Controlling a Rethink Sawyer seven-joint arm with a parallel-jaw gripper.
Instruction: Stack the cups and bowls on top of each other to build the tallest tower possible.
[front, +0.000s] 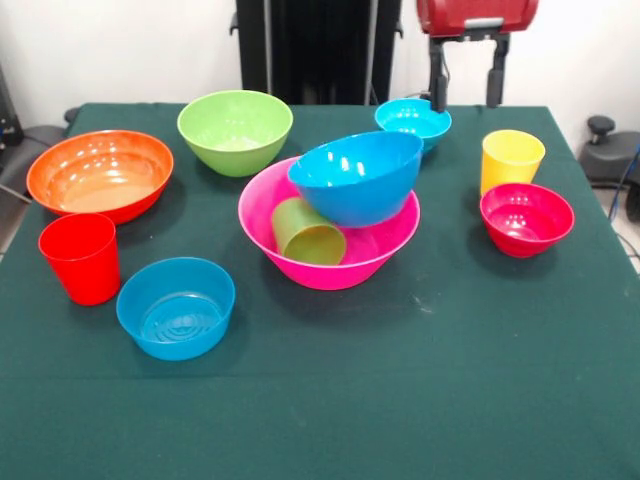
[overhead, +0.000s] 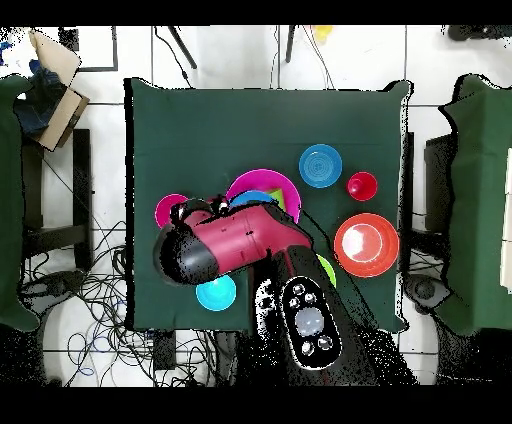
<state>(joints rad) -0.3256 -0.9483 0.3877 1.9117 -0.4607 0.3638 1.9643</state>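
Observation:
The big pink bowl (front: 335, 272) stands mid-table as the tower's base. A large blue bowl (front: 357, 175) leans tilted on its far rim, and a green cup (front: 308, 232) lies on its side inside the pink bowl. Loose around it are an orange bowl (front: 100, 173), a lime green bowl (front: 235, 130), a small cyan bowl (front: 413, 122), a small blue bowl (front: 176, 306), a magenta-red bowl (front: 526, 217), a red cup (front: 80, 257) and a yellow cup (front: 511, 158). My gripper (front: 466, 92) hangs open and empty at the far right, above and in front of the cyan bowl.
A dark green cloth (front: 450, 380) covers the table. In the overhead view the red arm (overhead: 250, 240) hides much of the pink bowl (overhead: 283, 186). The orange bowl (overhead: 366, 244), red cup (overhead: 362, 186) and small blue bowl (overhead: 320, 165) lie to its right.

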